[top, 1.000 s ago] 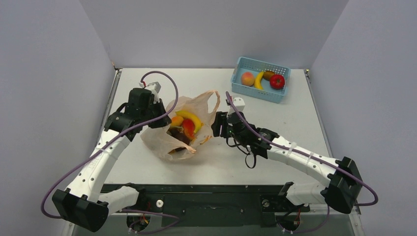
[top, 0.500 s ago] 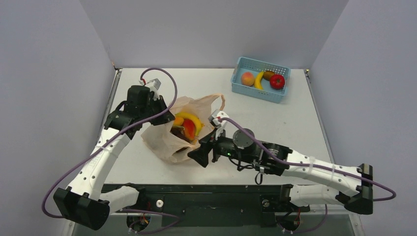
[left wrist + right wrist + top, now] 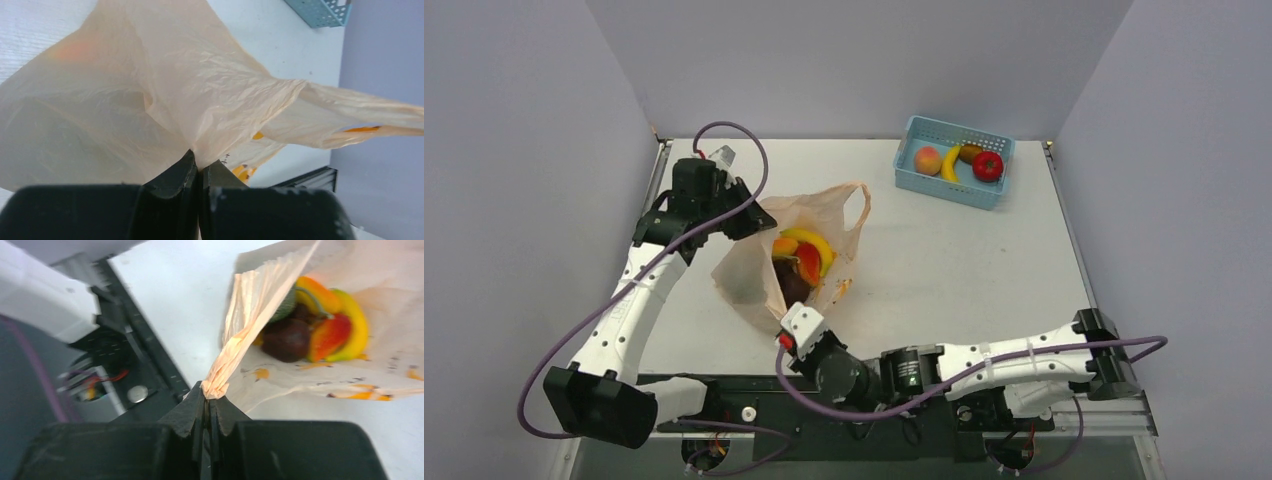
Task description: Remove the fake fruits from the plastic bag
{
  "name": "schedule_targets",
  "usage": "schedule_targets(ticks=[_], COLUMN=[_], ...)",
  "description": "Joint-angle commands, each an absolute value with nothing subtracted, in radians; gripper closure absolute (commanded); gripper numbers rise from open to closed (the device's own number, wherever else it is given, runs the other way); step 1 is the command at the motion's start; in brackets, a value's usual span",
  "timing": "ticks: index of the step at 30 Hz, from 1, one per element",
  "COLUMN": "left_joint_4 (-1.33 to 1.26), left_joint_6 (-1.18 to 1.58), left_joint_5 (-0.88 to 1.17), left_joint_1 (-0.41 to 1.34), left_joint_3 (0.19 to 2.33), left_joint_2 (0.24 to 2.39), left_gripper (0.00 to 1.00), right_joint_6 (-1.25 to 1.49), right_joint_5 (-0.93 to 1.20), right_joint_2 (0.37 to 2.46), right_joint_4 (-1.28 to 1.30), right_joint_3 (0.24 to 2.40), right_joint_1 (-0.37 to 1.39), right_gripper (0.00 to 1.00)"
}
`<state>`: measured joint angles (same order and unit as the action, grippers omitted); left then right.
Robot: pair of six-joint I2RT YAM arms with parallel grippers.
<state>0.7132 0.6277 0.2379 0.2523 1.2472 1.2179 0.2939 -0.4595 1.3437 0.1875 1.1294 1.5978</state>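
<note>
The pale-orange plastic bag (image 3: 749, 270) lies left of the table's middle, its mouth pulled open between both grippers. Inside I see a yellow banana (image 3: 357, 325), a red-yellow mango (image 3: 327, 336), a dark plum (image 3: 286, 339) and part of a green melon (image 3: 284, 307). My left gripper (image 3: 200, 164) is shut on a pinch of the bag's far-left film (image 3: 175, 75); in the top view the left gripper (image 3: 752, 217) sits at the bag's back edge. My right gripper (image 3: 209, 392) is shut on the bag's bunched near edge (image 3: 250, 315), at the table's front (image 3: 784, 320).
A blue basket (image 3: 944, 188) stands at the back right, holding a peach-coloured fruit (image 3: 928, 160), a banana (image 3: 950, 163) and a shiny red fruit (image 3: 988, 166). The black frame rail (image 3: 724, 385) runs below my right gripper. Grey walls close in both sides.
My right arm has swung from the bag's right side to its near edge and shut on the film. My left gripper has pulled its pinch of bag slightly back.
</note>
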Motion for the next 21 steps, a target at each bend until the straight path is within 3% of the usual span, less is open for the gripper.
schedule_targets(ticks=[1, 4, 7, 11, 15, 16, 18, 21], left_joint_4=[0.533, 0.516, 0.511, 0.512, 0.532, 0.528, 0.515, 0.505], left_joint_6=[0.704, 0.706, 0.694, 0.649, 0.544, 0.522, 0.494, 0.460], left_joint_5=[0.394, 0.471, 0.526, 0.559, 0.567, 0.568, 0.582, 0.592], left_joint_1=[0.152, 0.116, 0.091, 0.082, 0.083, 0.083, 0.083, 0.084], left_joint_3=[1.331, 1.314, 1.272, 1.222, 1.168, 1.134, 1.086, 1.036], left_joint_2=[1.266, 1.270, 1.251, 1.207, 1.134, 1.123, 1.094, 1.059], left_gripper=[1.00, 1.00, 1.00, 1.00, 1.00, 1.00, 1.00, 1.00], right_joint_6=[0.169, 0.102, 0.053, 0.076, 0.263, 0.318, 0.481, 0.595], right_joint_5=[-1.002, -1.056, -0.971, -0.662, -0.113, 0.071, 0.205, 0.227], right_joint_2=[1.499, 1.619, 1.685, 1.697, 1.666, 1.649, 1.623, 1.581], right_joint_4=[0.216, 0.228, 0.178, 0.156, 0.046, -0.089, -0.282, -0.337], right_joint_3=[1.139, 1.186, 1.194, 1.210, 1.156, 1.128, 1.036, 0.960], right_joint_1=[1.747, 1.757, 1.741, 1.694, 1.557, 1.533, 1.481, 1.441], right_gripper=[1.00, 1.00, 1.00, 1.00, 0.74, 0.66, 0.57, 0.49])
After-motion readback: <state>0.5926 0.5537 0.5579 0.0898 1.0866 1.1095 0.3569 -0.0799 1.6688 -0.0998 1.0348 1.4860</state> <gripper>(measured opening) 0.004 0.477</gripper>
